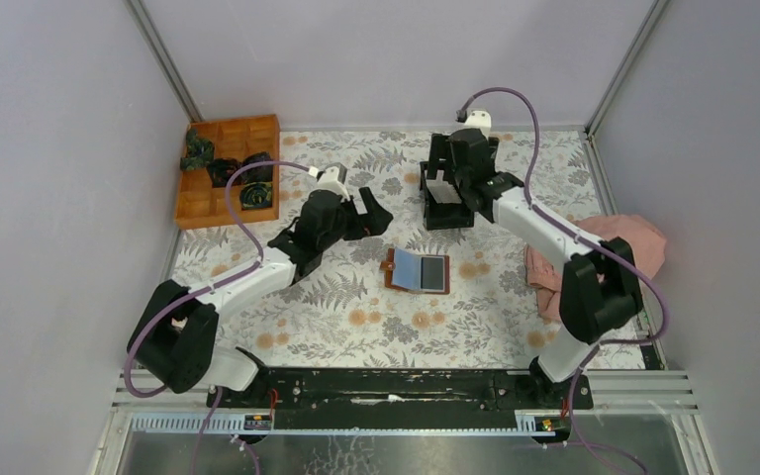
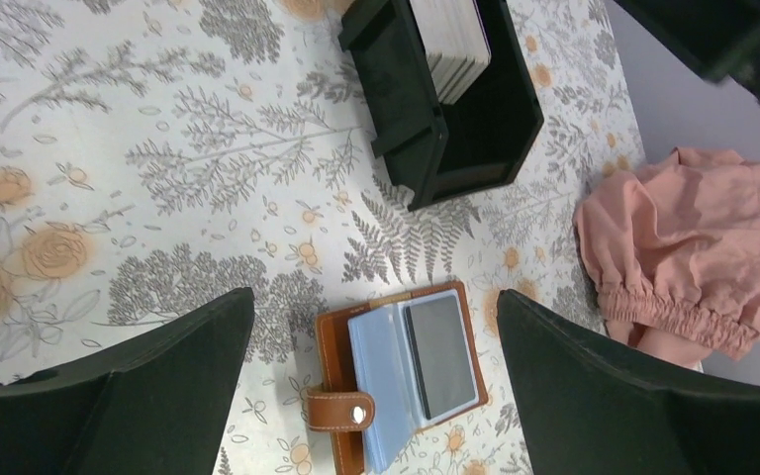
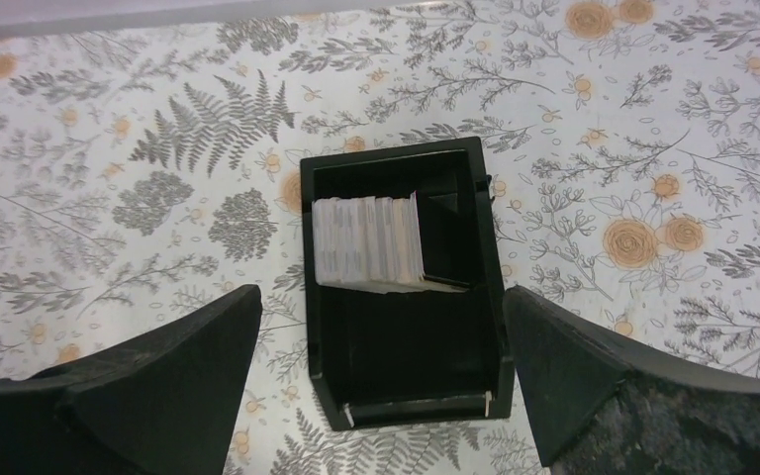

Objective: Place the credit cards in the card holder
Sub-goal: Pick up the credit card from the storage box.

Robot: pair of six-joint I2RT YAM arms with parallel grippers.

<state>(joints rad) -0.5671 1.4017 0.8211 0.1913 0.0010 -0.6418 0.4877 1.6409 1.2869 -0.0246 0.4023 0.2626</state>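
Note:
The card holder [image 1: 418, 270] lies open on the floral tablecloth, brown leather with a snap strap and pale blue sleeves; its right page shows a dark grey panel [image 2: 442, 354]. In the left wrist view the card holder [image 2: 341, 356] sits just below my open, empty left gripper [image 2: 374, 297]. From above, the left gripper [image 1: 373, 212] hovers up and left of it. The credit cards [image 3: 368, 242] stand as a white stack on edge in a black box [image 3: 406, 396]. My right gripper [image 3: 382, 292] hangs open above that box [image 1: 445, 213], holding nothing.
An orange wooden compartment tray [image 1: 220, 203] with dark items stands at the back left. A pink cloth [image 1: 625, 242] lies bunched at the right edge, also in the left wrist view [image 2: 693, 247]. Grey walls close in the table on three sides.

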